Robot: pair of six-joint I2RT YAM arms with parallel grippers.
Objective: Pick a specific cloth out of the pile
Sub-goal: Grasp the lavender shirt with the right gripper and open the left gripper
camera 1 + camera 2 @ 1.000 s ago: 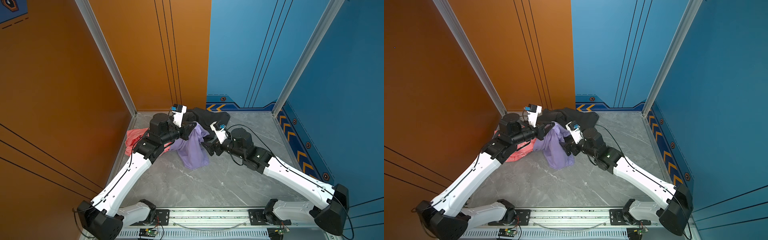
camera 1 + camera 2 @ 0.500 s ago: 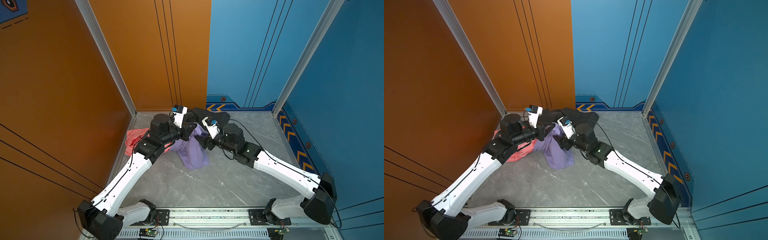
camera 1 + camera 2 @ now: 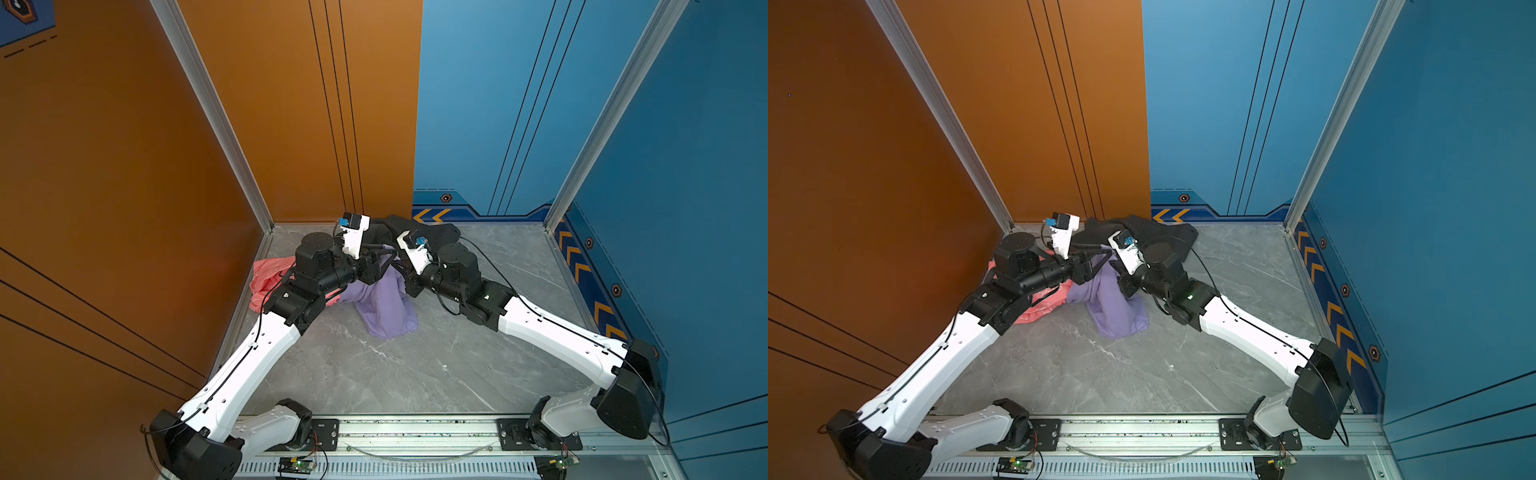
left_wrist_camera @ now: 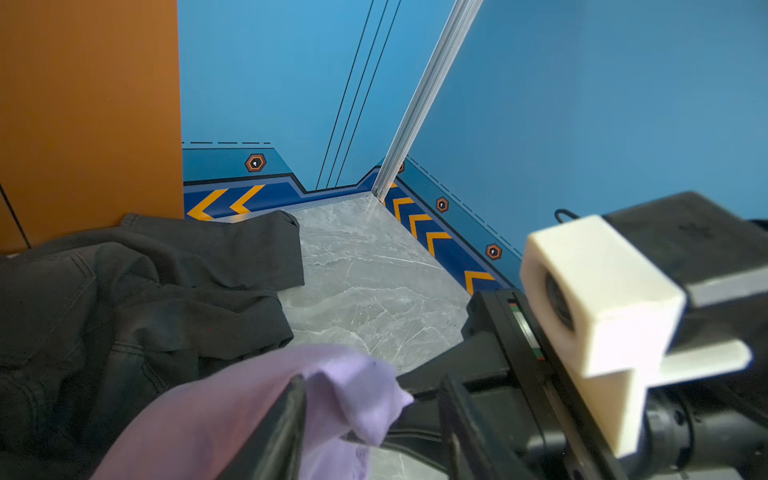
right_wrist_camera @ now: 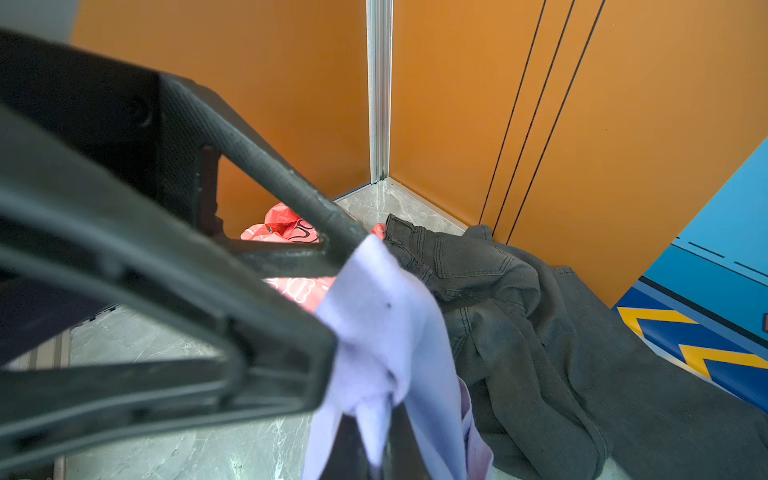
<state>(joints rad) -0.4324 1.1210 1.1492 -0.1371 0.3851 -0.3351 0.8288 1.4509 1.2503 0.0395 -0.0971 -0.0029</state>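
When I inspected the cell from my station, I logged 4 findings.

1. The cloth (image 3: 386, 305), plain lavender, was raised at its top end in the far half of the grey marble floor (image 3: 415, 374). Its lower part hung down and spread on that floor. It sat on the near side of the pile (image 3: 376, 233). The dark grey garment (image 3: 432, 235) lay farther back behind it, and the coral-pink printed cloth (image 3: 270, 274) lay just beside it on the left.

2. The right gripper (image 5: 374, 415) had its fingers pressed together on a fold of the cloth. The right wrist view showed lavender fabric pinched between the 2 dark fingers.

3. The left gripper (image 4: 372, 380) stood with its fingers (image 4: 291, 415) spread. The left wrist view showed a bunch of the cloth draped over 1 finger, with a clear gap to the other. I could not tell whether that second finger touched any fabric.

4. In both top views the 2 grippers met almost tip to tip at the cloth's raised end, the left one reaching in from the left and the right one from the right.
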